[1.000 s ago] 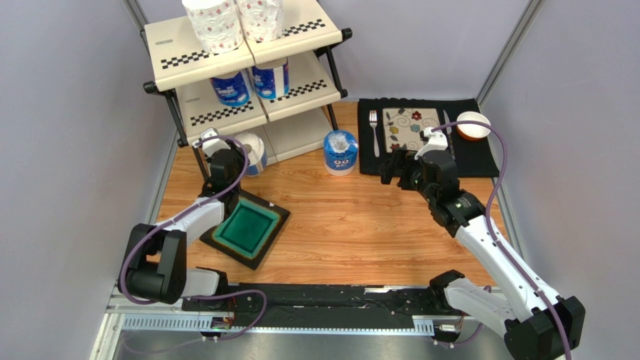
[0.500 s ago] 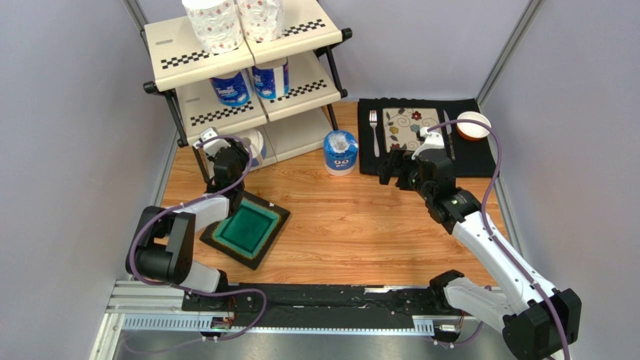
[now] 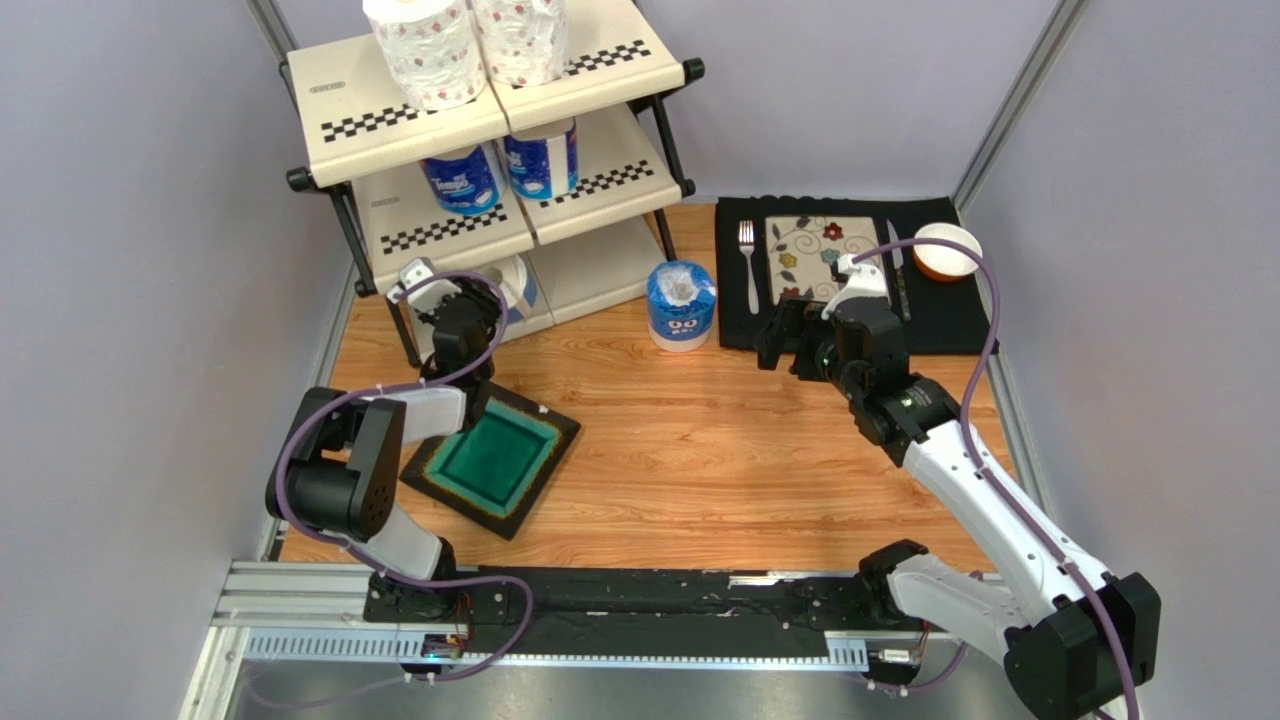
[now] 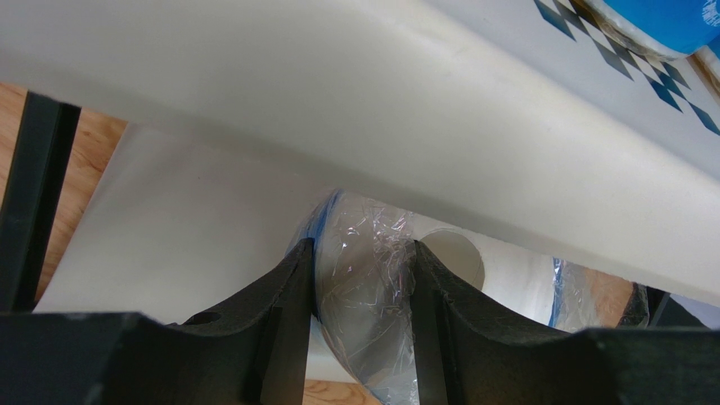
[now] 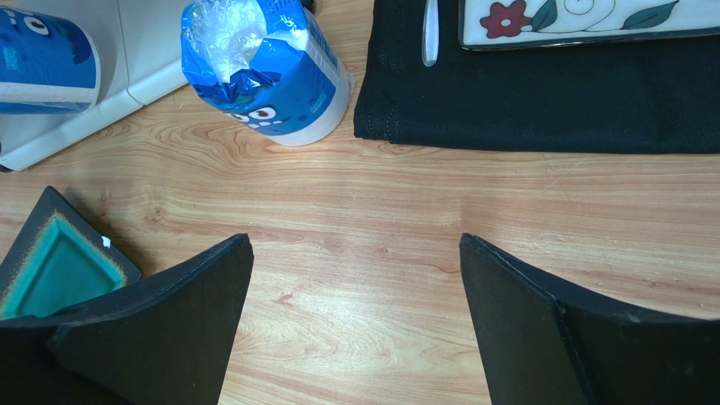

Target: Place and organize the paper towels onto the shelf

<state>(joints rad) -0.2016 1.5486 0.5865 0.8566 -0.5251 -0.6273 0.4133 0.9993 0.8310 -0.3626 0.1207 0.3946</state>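
Note:
The shelf stands at the far left. Two patterned paper towels stand on its top tier and two blue-wrapped ones on the middle tier. My left gripper is shut on the wall of a plastic-wrapped roll, which sits at the bottom tier under the middle panel. This roll also shows in the right wrist view. Another blue-wrapped roll stands upright on the table and shows in the right wrist view. My right gripper is open and empty, to the right of it.
A green square dish lies on the table near the left arm. A black mat at the far right holds a floral tile, a fork and a small bowl. Grey walls close in on both sides.
My left gripper has pushed its roll farther in under the shelf's middle tier. The right gripper has stayed in place.

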